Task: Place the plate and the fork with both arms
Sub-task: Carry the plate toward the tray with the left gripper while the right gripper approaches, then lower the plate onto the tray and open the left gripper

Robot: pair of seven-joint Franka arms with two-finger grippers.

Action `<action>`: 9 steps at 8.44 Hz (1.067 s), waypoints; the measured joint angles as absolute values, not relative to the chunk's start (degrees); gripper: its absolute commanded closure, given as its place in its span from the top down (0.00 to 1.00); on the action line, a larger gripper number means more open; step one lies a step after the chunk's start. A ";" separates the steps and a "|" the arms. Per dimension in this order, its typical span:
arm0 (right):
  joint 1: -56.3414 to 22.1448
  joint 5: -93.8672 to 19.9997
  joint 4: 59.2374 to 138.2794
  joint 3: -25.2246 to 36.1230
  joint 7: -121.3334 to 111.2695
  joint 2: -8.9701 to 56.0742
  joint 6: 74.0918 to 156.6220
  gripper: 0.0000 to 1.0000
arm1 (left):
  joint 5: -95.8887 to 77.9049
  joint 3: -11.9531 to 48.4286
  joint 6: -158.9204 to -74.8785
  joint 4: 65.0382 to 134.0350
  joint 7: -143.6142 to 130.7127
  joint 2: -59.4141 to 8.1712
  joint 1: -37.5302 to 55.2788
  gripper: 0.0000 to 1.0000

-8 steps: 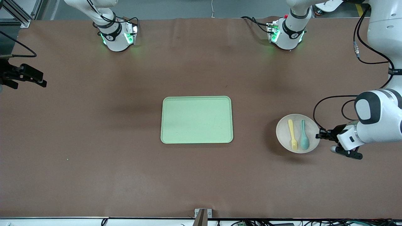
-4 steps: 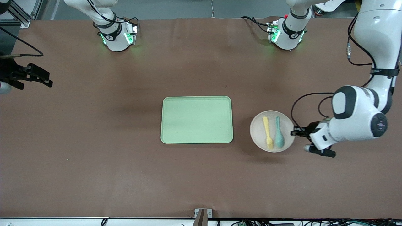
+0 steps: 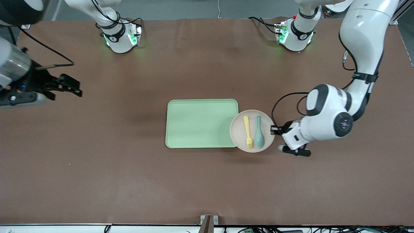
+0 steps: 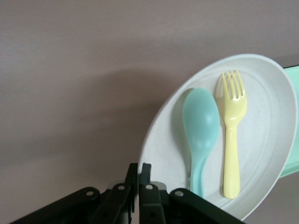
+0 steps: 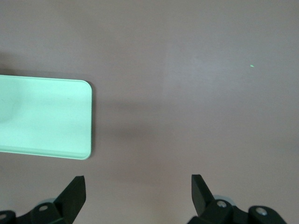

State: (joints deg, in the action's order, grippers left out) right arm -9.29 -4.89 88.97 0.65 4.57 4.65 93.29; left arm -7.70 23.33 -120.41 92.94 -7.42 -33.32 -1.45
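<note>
While the left gripper (image 3: 275,130) pinches the rim of the plate (image 3: 237,131) between nearly closed fingers, the whole load hangs from that one edge hold, and that is where trouble would most likely start. The plate is up in the air, its edge toward the right arm's end just overlapping the rim of the light-green tray (image 3: 202,102), with most of it over bare brown table (image 3: 207,184) beside the tray. On it lie the pale-yellow fork (image 3: 247,132) and a teal spoon (image 3: 259,132), side by side and loose, heads toward the front camera; in the left wrist view the fork (image 4: 231,126) and spoon (image 4: 201,128) rest flat on the plate (image 4: 261,158). Because the grip is at a single point on the rim, any sag or tilt of the plate could set both utensils sliding, and a quick stop over the tray might well tip them off the edge. A thin rim pinch may also slip, dropping the plate short of the tray or half on its lip, where it would sit crooked. If the plate comes down too low in crossing, it could catch the tray's raised rim and push the tray along the table. The right gripper (image 3: 69,87) hangs over the table toward the right arm's end, well apart from the tray, fingers spread wide and holding nothing; it is moving in toward the tray.
</note>
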 measured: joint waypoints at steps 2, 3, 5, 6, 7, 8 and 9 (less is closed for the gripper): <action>-15.29 -4.92 94.35 0.47 8.97 5.23 99.49 1.00 | -7.70 23.39 -129.32 93.00 -13.38 -37.77 3.84 0.00; -17.34 -4.94 96.98 0.44 9.38 5.52 101.66 1.00 | -7.71 23.37 -133.27 92.99 -15.24 -40.02 6.10 0.00; -21.01 -5.24 99.09 0.42 11.32 8.01 105.32 1.00 | -7.71 23.39 -135.94 93.00 -17.39 -43.01 8.83 0.00; -23.16 -5.30 99.19 0.42 14.85 9.94 108.40 1.00 | -7.75 23.40 -135.97 93.17 -17.77 -43.68 9.16 0.00; -25.41 -5.31 99.26 0.43 18.47 11.98 111.48 1.00 | -7.86 23.39 -135.97 93.73 -17.79 -44.01 9.12 0.00; -27.30 -5.31 99.32 0.44 21.14 13.80 113.81 1.00 | -7.91 23.50 -135.97 94.41 -17.79 -44.02 9.04 0.00; -29.05 -5.32 99.38 0.44 23.19 15.41 115.80 1.00 | -7.98 23.92 -135.97 94.95 -17.79 -44.02 8.97 0.00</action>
